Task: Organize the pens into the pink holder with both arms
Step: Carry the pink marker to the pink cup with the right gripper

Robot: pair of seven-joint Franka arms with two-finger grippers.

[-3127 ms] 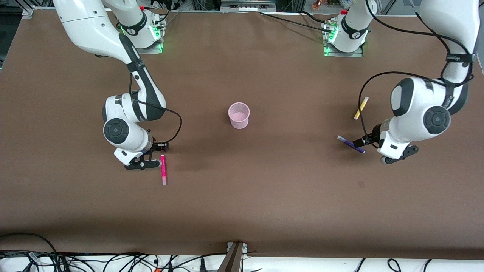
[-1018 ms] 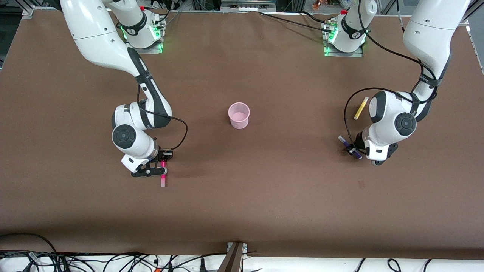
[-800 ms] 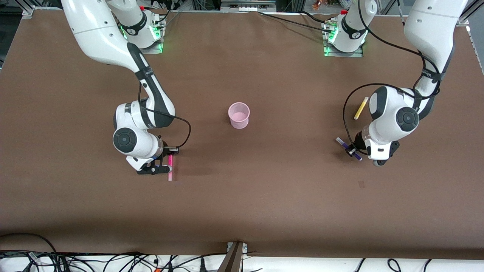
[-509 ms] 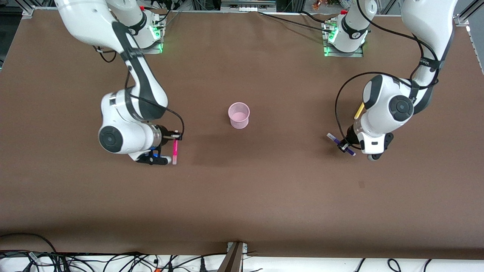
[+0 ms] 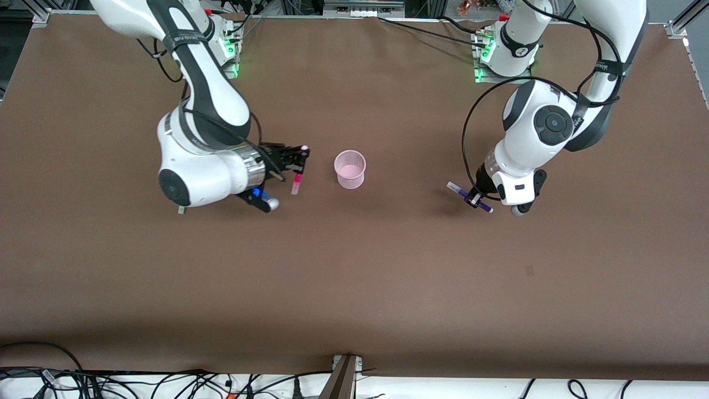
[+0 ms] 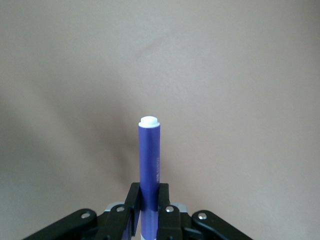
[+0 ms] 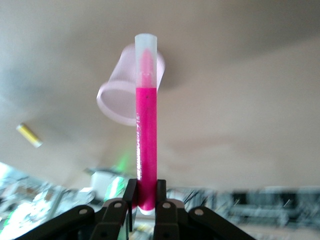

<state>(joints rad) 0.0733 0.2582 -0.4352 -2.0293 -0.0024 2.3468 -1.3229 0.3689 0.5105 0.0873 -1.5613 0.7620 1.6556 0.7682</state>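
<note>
Front view: both arms up off the brown counter [image 5: 354,277], each carrying a pen.
Right arm pose: wrist rolled toward the pink holder [image 5: 350,168]; right gripper [image 5: 297,164] hangs over the counter just beside the holder, toward the right arm's end.
Right fingers: clamped narrow on the magenta-pink pen [image 5: 297,183], which points downward, pale cap lowest; in the right wrist view the pen [image 7: 145,145] stands out from the fingers [image 7: 131,197] with the holder [image 7: 122,90] past its tip.
Left arm pose: elbow folded, left gripper [image 5: 475,198] over bare counter toward the left arm's end, well apart from the holder.
Left fingers: pinched on the dark purple pen [image 5: 468,197] near its middle; left wrist view shows the pen [image 6: 149,160], white end outward.
Open room: wide bare counter nearer the front camera; holder stands alone mid-counter, upright.
Yellow pen [image 7: 29,135]: seen only in the right wrist view, lying on the counter.
Change since half a second ago: both grippers have moved toward the holder, the right one much closer.
</note>
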